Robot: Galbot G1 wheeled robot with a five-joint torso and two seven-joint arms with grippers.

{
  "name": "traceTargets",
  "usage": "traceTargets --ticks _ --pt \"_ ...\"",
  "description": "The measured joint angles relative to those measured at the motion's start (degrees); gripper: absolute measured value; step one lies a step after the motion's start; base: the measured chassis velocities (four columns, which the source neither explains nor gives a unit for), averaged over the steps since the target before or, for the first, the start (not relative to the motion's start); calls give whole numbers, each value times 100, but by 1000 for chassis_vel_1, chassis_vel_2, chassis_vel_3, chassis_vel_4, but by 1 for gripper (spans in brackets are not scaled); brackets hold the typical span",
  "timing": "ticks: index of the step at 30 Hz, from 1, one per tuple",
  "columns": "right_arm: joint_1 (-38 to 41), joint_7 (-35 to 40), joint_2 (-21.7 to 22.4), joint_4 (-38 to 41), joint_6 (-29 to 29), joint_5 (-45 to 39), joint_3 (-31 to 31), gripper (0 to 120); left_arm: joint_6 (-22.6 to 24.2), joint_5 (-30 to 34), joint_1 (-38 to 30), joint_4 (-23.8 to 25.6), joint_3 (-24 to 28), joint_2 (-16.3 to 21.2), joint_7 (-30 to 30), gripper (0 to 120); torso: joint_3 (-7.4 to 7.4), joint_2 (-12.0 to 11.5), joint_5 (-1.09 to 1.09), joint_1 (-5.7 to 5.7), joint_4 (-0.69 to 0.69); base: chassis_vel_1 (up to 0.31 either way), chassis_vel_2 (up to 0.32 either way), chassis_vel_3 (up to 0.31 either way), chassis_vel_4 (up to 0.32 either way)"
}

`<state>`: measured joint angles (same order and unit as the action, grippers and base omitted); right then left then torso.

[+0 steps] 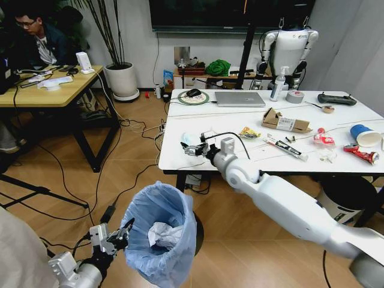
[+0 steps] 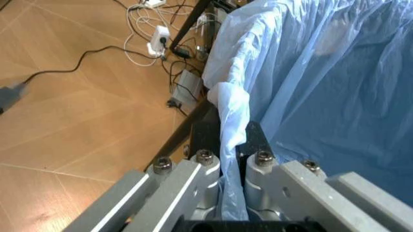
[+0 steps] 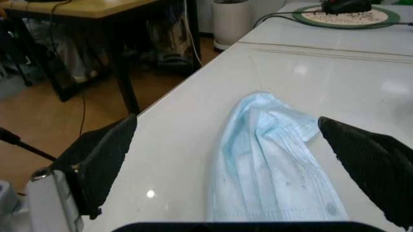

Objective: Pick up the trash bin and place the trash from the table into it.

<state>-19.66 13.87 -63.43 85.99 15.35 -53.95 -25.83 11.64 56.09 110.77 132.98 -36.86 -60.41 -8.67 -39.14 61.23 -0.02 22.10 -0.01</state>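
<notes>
Crinkly blue-lined trash bin [image 1: 161, 237] clenched by left hand [image 1: 122, 234]; right hand [image 1: 193, 148] spread over pleated mask [image 3: 274, 164].

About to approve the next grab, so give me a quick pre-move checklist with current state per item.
1. Left pincer shut on the trash bin's bag rim: ok, liner is pinched between the fingers.
2. Bin mouth open, facing up: ok, a crumpled white tissue lies inside.
3. Right pincer open: ok, fingers spread wide.
4. Pale blue face mask centred between the fingers: ok, lying flat on the table near its edge.
5. Pads touching the mask: cannot tell.
6. Bin under the table edge for the drop: not ok, it sits lower and off to the robot's left.
</notes>
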Motion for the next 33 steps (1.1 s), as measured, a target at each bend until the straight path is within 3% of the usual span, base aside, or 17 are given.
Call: traceTargets --ticks 6,17,22,33 --pt "160 18 -353 -427 74 143 -132 100 -8 -17 -14 -20 -5 -45 20 0 0 0 0 0 3 0 0 0 0" --pt "199 -88 -283 -811 170 127 -65 99 -12 19 -140 -106 86 -59 19 0 0 0 2 0 0 0 0 0 0" --pt "159 -155 -212 -820 169 75 -58 86 -12 37 -159 -106 89 -59 12 0 0 0 3 0 0 0 0 0 0" --pt "183 -194 -238 -843 174 13 -151 43 -17 50 -139 -71 22 -71 4 0 0 0 2 -1 1 0 0 0 0"
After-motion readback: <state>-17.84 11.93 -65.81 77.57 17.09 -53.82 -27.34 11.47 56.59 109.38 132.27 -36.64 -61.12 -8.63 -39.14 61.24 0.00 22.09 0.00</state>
